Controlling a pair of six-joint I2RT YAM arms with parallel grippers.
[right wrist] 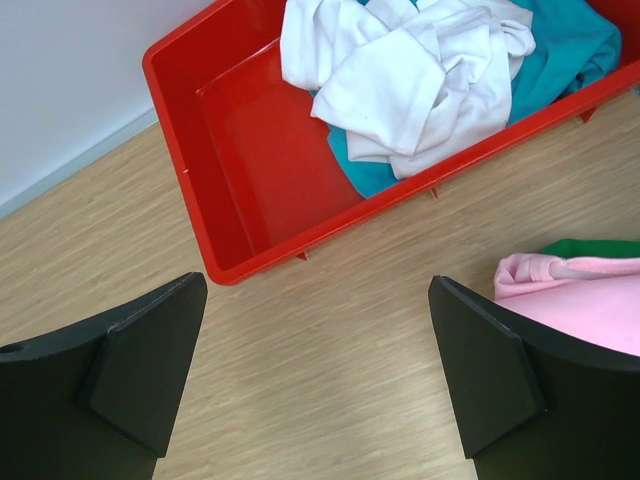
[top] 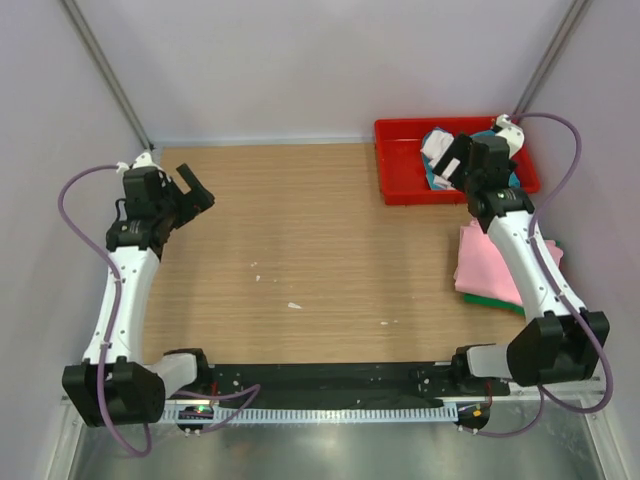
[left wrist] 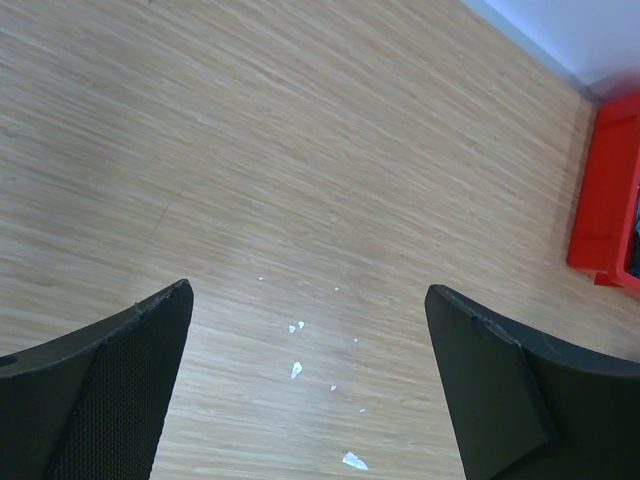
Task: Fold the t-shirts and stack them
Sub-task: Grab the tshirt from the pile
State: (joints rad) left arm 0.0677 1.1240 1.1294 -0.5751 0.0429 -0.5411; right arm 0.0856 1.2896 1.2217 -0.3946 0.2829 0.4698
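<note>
A crumpled white t-shirt [right wrist: 420, 70] lies on a teal t-shirt [right wrist: 560, 50] in the red tray [right wrist: 250, 150] at the back right; the white shirt also shows in the top view [top: 436, 148]. A folded pink t-shirt [top: 490, 262] lies on a green one [top: 492, 300] at the table's right edge; the pink [right wrist: 580, 300] and green [right wrist: 595, 247] also show in the right wrist view. My right gripper [right wrist: 315, 300] is open and empty above the front of the tray. My left gripper [left wrist: 308, 310] is open and empty, high over the left of the table.
The wooden table [top: 300, 240] carries small white scraps [left wrist: 296, 369] near its middle. White walls close the back and sides. The red tray [top: 400, 175] sits in the back right corner, only its left end holding nothing.
</note>
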